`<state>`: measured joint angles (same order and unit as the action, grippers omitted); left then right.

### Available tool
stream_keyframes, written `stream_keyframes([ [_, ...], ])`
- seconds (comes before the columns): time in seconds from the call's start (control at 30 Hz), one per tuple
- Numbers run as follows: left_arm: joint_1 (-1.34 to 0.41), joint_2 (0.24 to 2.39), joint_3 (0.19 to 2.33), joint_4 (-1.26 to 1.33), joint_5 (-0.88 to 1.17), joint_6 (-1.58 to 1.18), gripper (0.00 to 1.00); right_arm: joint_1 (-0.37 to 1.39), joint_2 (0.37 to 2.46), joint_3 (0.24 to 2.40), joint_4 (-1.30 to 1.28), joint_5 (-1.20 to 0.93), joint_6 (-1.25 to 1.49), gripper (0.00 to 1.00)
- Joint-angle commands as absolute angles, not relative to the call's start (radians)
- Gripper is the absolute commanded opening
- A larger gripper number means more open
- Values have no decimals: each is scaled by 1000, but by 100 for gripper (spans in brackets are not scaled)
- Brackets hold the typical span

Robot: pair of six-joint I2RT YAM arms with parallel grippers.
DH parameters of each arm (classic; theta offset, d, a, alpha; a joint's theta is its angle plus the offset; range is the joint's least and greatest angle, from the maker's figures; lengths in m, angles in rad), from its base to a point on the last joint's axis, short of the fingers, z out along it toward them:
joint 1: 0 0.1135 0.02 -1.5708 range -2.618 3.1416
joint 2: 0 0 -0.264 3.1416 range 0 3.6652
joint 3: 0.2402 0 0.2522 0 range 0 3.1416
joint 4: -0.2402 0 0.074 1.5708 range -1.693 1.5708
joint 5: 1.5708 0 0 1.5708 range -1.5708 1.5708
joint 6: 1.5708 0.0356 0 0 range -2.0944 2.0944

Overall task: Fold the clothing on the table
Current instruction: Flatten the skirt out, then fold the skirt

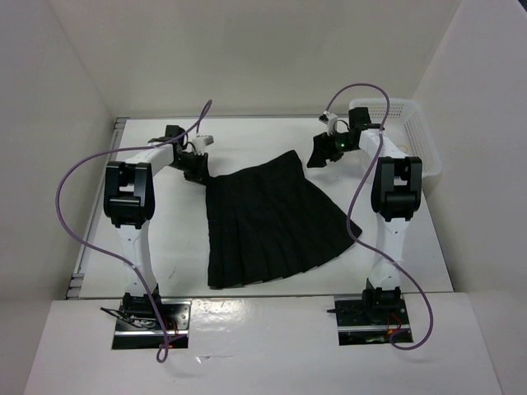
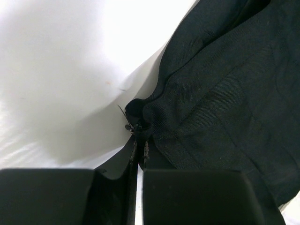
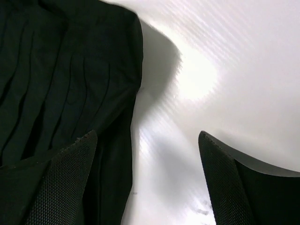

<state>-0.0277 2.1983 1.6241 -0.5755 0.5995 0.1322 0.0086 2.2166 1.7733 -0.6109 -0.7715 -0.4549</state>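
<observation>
The clothing (image 1: 272,222), a black pleated skirt, lies flat in the middle of the white table (image 1: 181,239), its narrower waistband towards the far side. My left gripper (image 1: 198,169) is at the waistband's far-left corner. In the left wrist view it (image 2: 139,140) is shut on that bunched corner of the clothing (image 2: 225,103). My right gripper (image 1: 317,152) hovers at the waistband's far-right corner. In the right wrist view it (image 3: 146,140) stands open and holds nothing. One of its fingers is over the clothing's (image 3: 70,70) edge and the other is over bare table (image 3: 225,70).
A white mesh basket (image 1: 412,132) sits at the table's far right corner, just behind the right arm. A metal rail (image 1: 89,239) runs along the left edge. White walls enclose the far side and both flanks. Purple cables loop from both arms.
</observation>
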Motion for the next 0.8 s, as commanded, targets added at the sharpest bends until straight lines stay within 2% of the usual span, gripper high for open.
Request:
stream_keyframes([
  [0.0,-43,2158,1595,-600,580,161,0,0,2282,1876,-675,-932,-509,92],
  [0.27,-61,2158,1595,-600,560,170,0,18,2398,2028,-756,-1000,-540,92],
  [0.77,-80,2177,1595,-600,551,189,0,37,2565,2226,-845,-1022,-558,83],
])
